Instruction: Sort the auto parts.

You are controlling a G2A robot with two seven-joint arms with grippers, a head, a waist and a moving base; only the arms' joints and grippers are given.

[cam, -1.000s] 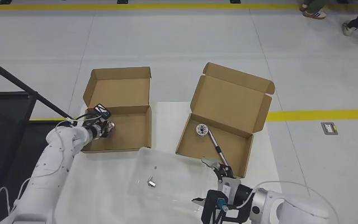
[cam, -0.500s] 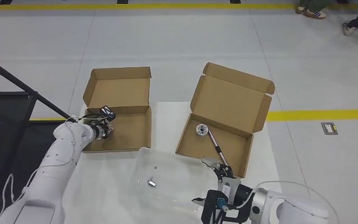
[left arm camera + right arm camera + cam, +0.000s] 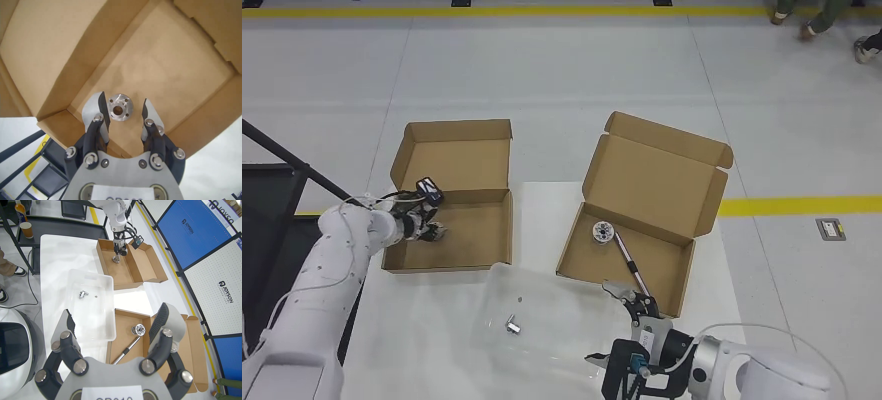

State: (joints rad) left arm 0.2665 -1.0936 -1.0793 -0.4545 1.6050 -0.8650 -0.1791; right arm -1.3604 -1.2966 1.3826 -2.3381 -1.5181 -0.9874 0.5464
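Left wrist view puts the left claw spread wide and empty above the flange lying on the box floor, so this drop seems finished; next, lift clear toward the bracket in the tray at five o'clock.

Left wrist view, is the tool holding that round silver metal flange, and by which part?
Nothing is held. The left tool has its jaws open, and the round silver metal flange lies loose between them on the floor of the brown cardboard box.
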